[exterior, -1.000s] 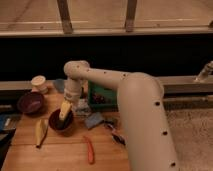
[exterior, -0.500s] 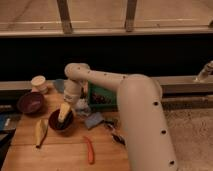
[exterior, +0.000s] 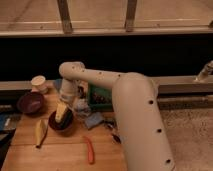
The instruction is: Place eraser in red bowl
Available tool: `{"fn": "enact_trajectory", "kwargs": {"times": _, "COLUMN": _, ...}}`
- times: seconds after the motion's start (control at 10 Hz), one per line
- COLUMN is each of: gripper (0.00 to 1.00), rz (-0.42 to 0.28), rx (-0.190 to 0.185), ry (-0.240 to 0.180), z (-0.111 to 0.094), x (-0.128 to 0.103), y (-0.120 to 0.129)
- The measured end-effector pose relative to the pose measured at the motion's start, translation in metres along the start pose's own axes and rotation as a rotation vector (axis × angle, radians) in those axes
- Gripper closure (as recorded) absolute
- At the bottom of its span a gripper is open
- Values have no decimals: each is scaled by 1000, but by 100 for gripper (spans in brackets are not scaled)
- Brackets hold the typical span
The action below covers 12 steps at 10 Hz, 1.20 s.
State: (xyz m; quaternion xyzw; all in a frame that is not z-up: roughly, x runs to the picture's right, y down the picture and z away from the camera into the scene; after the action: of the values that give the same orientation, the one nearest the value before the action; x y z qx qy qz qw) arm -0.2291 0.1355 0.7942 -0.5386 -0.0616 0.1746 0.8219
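Wooden bench, warm-toned, carrying everything. At far left, a purple bowl, near the back and well apart from the work: a look-alike, not the target, so left alone. Just behind it to the right, a pale cup, upright, likewise out of play. Nearer the front, a banana, lying flat just left of the red bowl, apart from its rim.

Over that red bowl, the claw, pointing down into it from the arm bending in from the right. Placed there as the eraser's destination. Hangs open, fingers spread wide, gripping nothing as far as can be made out. Between the yellowish fingertips, inside the bowl, a dark sliver reading as the eraser; touching the fingers or lying free, cannot tell. Judging from this, about to grasp the bowl. Leaves closing on the rim and moving the bowl, best taken slowly.

Just right of the bowl, a pale blue-grey pad, flat, not the wanted thing. Behind the pad, a green box, half hidden by the arm. In front, toward the near edge, an orange piece, lying loose and well clear of any lift path. Further right, dark clutter under the arm, too hidden to name.
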Motion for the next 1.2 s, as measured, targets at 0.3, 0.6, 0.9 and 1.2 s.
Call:
{"fn": "enact_trajectory", "kwargs": {"times": 0.3, "gripper": 39, "rz": 10, "rx": 10, "ry": 14, "z": 3, "x": 0, "y": 0}}
{"fn": "enact_trajectory", "kwargs": {"times": 0.6, "gripper": 72, "rz": 26, "rx": 31, "ry": 25, "z": 1, "x": 1, "y": 0}}
{"fn": "enact_trajectory", "kwargs": {"times": 0.9, "gripper": 90, "rz": 30, "rx": 45, "ry": 31, "z": -1, "x": 0, "y": 1}}
{"fn": "enact_trajectory", "kwargs": {"times": 1.2, "gripper": 90, "rz": 30, "rx": 72, "ry": 25, "z": -12, "x": -2, "y": -1}}
